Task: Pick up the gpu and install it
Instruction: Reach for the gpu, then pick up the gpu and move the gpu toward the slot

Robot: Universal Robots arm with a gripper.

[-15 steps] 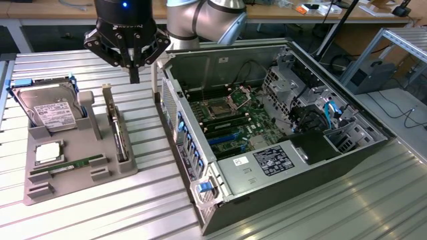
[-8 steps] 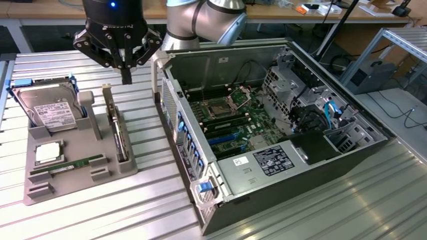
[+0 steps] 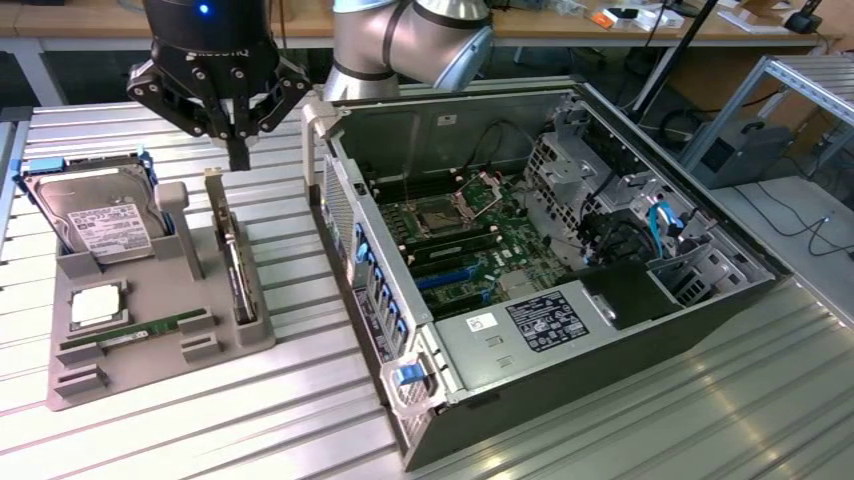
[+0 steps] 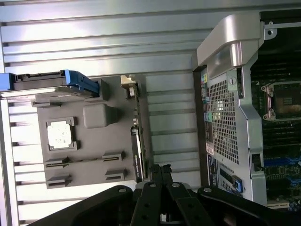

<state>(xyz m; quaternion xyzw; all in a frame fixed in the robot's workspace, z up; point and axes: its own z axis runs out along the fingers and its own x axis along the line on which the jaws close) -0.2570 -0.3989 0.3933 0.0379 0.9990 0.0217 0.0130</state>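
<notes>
One closed, empty end effector (image 3: pixel 239 155) hangs over the gpu (image 3: pixel 236 265), edge-up in the tray (image 3: pixel 134 372), exterior view's left of the case (image 3: pixel 441 125). Best lined up square across its thin edge.

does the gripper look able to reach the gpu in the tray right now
Probably yes: the shut gripper hangs just above the gpu, which stands on edge with nothing over it.

A ribbed metal table (image 3: pixel 641 430) carries two things. A grey plastic tray (image 3: pixel 134 365) lies flat near the edge at the exterior view's left. Beside it, toward the middle, an open computer case (image 3: pixel 534 385) lies on its side, not touching the tray.
</notes>
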